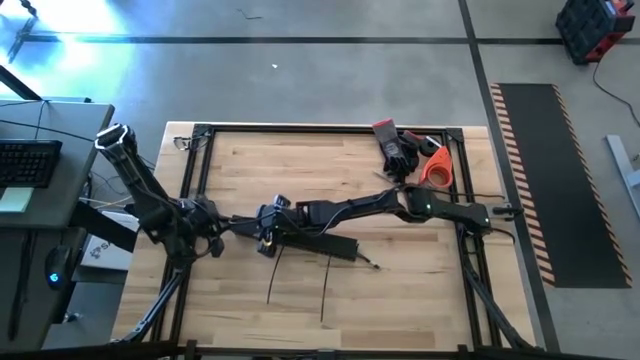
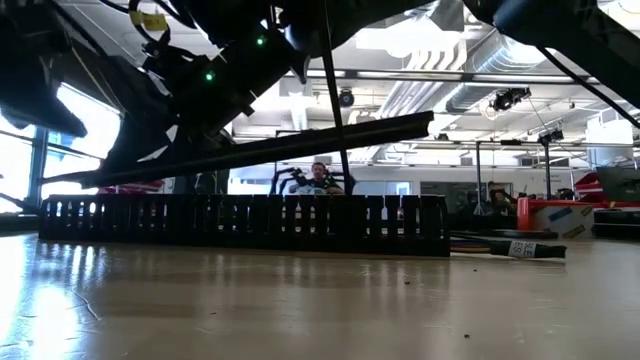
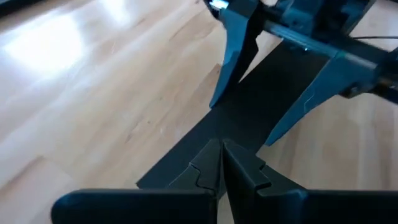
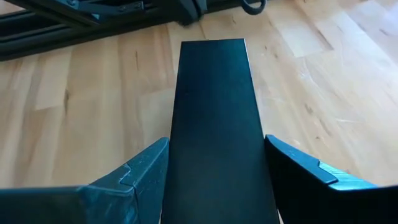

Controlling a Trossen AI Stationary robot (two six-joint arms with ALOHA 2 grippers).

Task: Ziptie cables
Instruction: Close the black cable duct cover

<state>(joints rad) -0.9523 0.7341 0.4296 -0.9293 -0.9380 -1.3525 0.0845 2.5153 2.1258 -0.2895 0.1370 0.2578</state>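
Wooden table [image 1: 400, 290] inside black frame; workshop room behind in low view. Black bar [image 1: 318, 243] is held tilted above slotted duct mid-table. Right gripper [image 4: 214, 168] holds bar, fingers [image 4: 143, 171] either side of it, partly open. Left gripper [image 3: 221, 163] fingers closed together above bar's end, nothing visible between them. Thin ties stand up from duct. Orange object [image 1: 436, 166] at far right corner.

The flat bar [image 1: 318, 240] is held tilted above a slotted duct mid-table, with the left gripper [image 1: 262, 240] at its left end, the right gripper [image 1: 285, 212] holding it, two thin ties standing up from the duct, and gloves [image 1: 395, 148] far behind.
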